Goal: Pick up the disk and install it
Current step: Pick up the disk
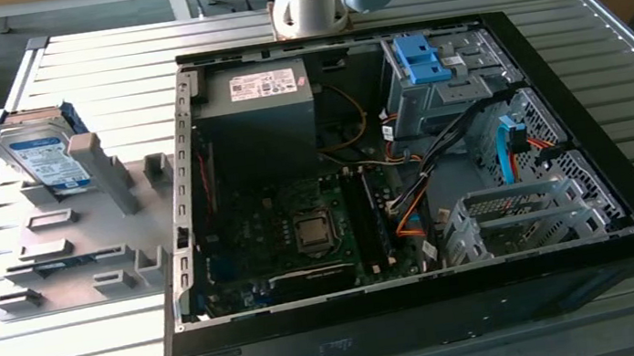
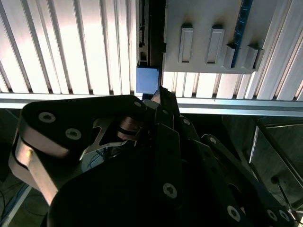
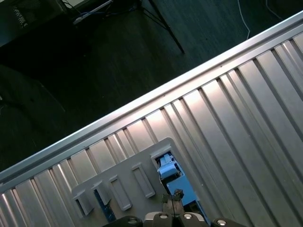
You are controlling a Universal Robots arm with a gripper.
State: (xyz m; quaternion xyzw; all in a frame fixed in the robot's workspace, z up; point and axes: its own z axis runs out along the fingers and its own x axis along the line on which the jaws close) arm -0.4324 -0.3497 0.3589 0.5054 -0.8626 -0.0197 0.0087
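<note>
**Disk on its fixture, with the tool above it.** The disk [image 1: 39, 159] stood on edge and slightly tilted in a slot of the grey fixture plate [image 1: 70, 257]. The plate lay near one edge of the worktop [image 1: 93, 60], on the exterior view's left and beside the open computer case [image 1: 433, 314].

In the second wrist view the tool [image 2: 162, 96] hung above the plate near the worktop's edge. Its fingertips were drawn together with nothing between them. One blue rail end of the disk lay just past the fingertips, and contact could not be judged.

The disk was probably stiff, dense for its bulk and sensitive to knocks, and its bare metal faces were likely slick. The upper edge stood free of the slot, so the soundest hold was probably across the two flat faces there, or on the plastic rails.

The worktop was ribbed metal slats, so a dropped disk could catch in a groove. Inside the case, a blue bracket [image 1: 418, 59] sat at the far side and a bare metal cage [image 1: 519, 216] at the near right, with cables crowding the space between them. A dark floor [image 3: 94, 56] lay beyond the worktop's edge.
</note>
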